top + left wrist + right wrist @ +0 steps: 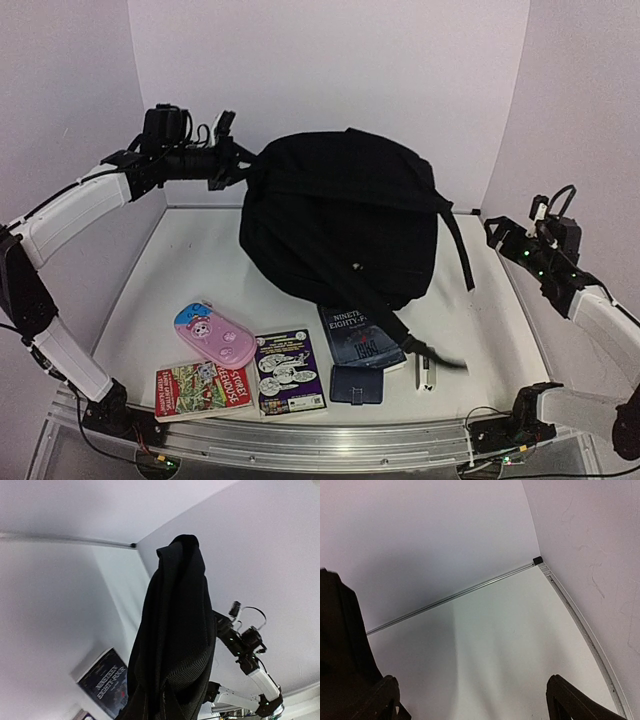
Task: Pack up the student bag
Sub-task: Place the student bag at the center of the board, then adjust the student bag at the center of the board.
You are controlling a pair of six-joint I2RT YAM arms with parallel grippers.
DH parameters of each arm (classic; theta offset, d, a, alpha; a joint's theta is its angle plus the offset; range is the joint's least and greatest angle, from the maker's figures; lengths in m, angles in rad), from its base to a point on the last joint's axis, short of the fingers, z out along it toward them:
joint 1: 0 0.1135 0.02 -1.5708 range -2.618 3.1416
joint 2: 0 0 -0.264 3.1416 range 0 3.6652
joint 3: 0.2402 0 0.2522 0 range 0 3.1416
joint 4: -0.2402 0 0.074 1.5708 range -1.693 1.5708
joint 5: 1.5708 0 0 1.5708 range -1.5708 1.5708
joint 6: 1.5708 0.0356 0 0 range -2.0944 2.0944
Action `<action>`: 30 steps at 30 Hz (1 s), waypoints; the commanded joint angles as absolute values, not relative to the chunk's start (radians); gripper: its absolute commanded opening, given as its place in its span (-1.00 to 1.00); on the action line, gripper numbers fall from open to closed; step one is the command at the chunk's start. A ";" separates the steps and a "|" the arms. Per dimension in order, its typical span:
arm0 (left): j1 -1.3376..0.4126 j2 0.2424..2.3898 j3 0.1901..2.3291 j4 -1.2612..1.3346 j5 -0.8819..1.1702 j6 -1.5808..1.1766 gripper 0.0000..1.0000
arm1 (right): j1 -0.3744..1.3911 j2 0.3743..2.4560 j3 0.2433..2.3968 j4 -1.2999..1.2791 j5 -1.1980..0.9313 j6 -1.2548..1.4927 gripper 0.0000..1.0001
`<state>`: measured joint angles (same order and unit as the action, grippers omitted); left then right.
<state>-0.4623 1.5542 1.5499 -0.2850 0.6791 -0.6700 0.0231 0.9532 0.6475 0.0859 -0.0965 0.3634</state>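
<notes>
The student bag [340,220], a large black fabric backpack, stands lifted in the middle of the table with a strap trailing to the front right. My left gripper [243,166] is shut on the bag's upper left edge and holds it up. In the left wrist view the bag [175,640] hangs right in front of the camera and hides the fingers. My right gripper [500,236] hovers open to the right of the bag, apart from it. In the right wrist view its fingers [380,700] stand wide over bare table, with the bag [340,645] at the left edge.
Along the front lie a pink pencil case [215,335], a red book [203,388], a comic book [288,372], a dark "Nineteen Eighty-Four" book [358,340] partly under the bag, a dark blue pouch [358,385] and a small clip-like item [425,372]. White walls enclose the table.
</notes>
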 commanded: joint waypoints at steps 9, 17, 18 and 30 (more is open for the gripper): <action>-0.247 1.560 1.037 -0.283 0.547 -0.588 -0.64 | 0.049 1.043 0.752 0.025 -0.247 0.336 0.92; -0.247 1.465 1.067 -0.417 0.150 -0.483 0.40 | 0.293 1.177 0.842 -0.028 -0.192 0.344 0.81; -0.247 1.452 1.070 -0.436 0.101 -0.483 0.50 | 0.326 1.202 0.855 -0.030 -0.195 0.344 0.77; -0.275 1.393 0.989 -0.511 0.336 -0.586 0.88 | 0.665 1.507 1.054 -0.065 -0.256 0.464 0.28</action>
<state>-0.2528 1.4189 1.0172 -0.4794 0.2399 -0.5324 0.5812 1.4263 0.9580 -0.0428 -0.2558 0.3920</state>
